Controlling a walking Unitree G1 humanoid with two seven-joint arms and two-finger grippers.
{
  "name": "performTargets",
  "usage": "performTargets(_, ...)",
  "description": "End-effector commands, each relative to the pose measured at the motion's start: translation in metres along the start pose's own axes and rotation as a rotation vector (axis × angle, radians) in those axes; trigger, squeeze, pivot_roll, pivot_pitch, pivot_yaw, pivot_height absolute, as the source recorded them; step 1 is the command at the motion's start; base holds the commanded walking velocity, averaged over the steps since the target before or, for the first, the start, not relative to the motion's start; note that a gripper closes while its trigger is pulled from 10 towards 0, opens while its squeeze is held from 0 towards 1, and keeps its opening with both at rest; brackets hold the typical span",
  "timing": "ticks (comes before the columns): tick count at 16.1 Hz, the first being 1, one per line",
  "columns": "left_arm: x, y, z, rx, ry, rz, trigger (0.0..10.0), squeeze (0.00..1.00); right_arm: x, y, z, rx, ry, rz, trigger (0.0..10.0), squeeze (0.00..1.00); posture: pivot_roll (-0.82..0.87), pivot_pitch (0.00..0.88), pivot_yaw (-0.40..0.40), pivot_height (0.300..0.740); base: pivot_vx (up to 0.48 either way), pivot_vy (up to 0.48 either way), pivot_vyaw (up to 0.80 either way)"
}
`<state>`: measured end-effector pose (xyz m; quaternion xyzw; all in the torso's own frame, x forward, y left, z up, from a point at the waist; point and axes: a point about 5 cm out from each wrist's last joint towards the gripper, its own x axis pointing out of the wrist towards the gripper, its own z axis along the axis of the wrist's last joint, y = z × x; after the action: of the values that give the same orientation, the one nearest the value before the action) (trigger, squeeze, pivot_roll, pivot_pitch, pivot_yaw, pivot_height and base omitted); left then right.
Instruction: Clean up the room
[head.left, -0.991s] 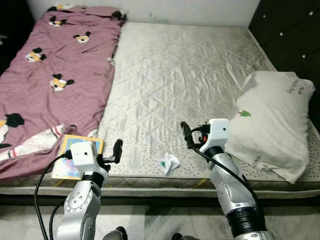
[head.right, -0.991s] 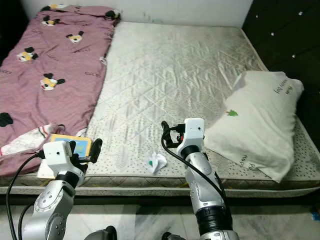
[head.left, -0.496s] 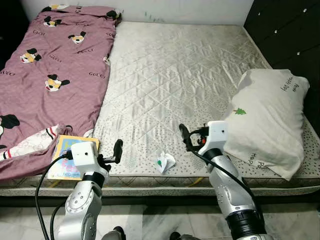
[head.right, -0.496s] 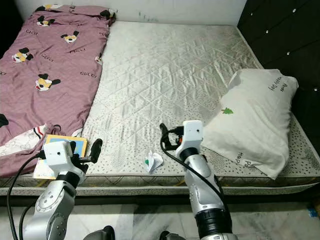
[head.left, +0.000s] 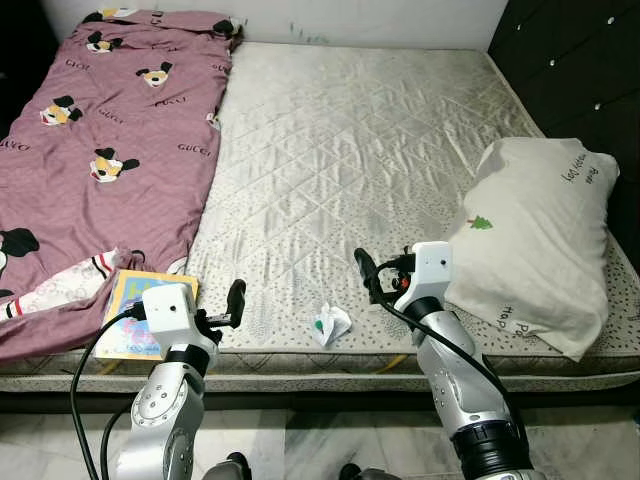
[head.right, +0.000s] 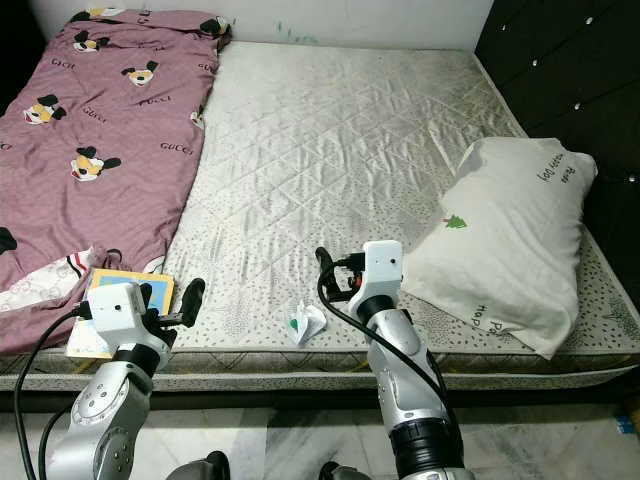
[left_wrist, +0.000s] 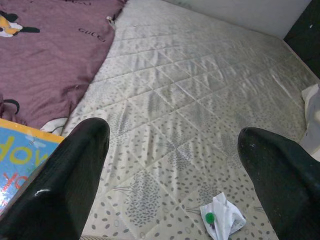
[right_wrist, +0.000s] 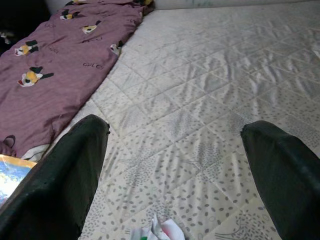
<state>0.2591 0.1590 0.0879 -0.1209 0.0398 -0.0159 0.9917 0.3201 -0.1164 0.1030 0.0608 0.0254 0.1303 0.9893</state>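
1. The head views take in the whole mattress, with a white pillow at the robot's right edge and a purple blanket covering the left side; the wrist views lose the pillow almost entirely but give a closer look at the crumpled paper wad, showing a green spot on it
2. One paper wad lies near the mattress's front edge, between the two arms; one colourful book sits at the front left corner, against the blanket
3. Left gripper hovers over the front edge beside the book, its fingers spread wide and empty
4. Right gripper hangs above the mattress just beyond the wad, its fingers likewise wide apart, holding nothing
5. Bare quilted surface stretches open across the mattress middle
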Motion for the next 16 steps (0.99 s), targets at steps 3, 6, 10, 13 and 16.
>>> performTargets(3, -0.0028, 0.0006, -0.0037, 0.008, 0.017, 0.007, 10.0, 0.00, -0.0022, 0.0009, 0.0003, 0.006, -0.003, 0.008, 10.0, 0.00, 0.07, 0.183, -0.048, 0.680, 0.000, 0.000, 0.00)
performTargets(6, -0.0024, 0.0001, -0.0040, 0.010, 0.017, 0.006, 10.0, 0.00, -0.0019, 0.0006, 0.0005, 0.000, -0.002, 0.011, 10.0, 0.00, 0.07, 0.176, -0.052, 0.645, 0.000, 0.000, 0.00)
performTargets(10, -0.0021, -0.0003, -0.0044, 0.014, 0.017, 0.005, 10.0, 0.00, -0.0014, 0.0009, 0.0004, -0.002, -0.001, 0.016, 10.0, 0.00, 0.08, 0.171, -0.055, 0.600, 0.000, 0.000, 0.00)
performTargets(13, -0.0019, -0.0005, -0.0035, 0.019, 0.011, 0.006, 10.0, 0.00, -0.0010, 0.0015, 0.0005, -0.005, -0.001, 0.021, 10.0, 0.00, 0.08, 0.171, -0.055, 0.570, 0.000, 0.000, 0.00)
performTargets(16, -0.0015, -0.0018, -0.0017, 0.013, -0.001, -0.004, 10.0, 0.00, 0.0000, 0.0014, 0.0009, -0.005, -0.002, 0.021, 10.0, 0.00, 0.08, 0.170, -0.055, 0.570, 0.000, 0.000, 0.00)
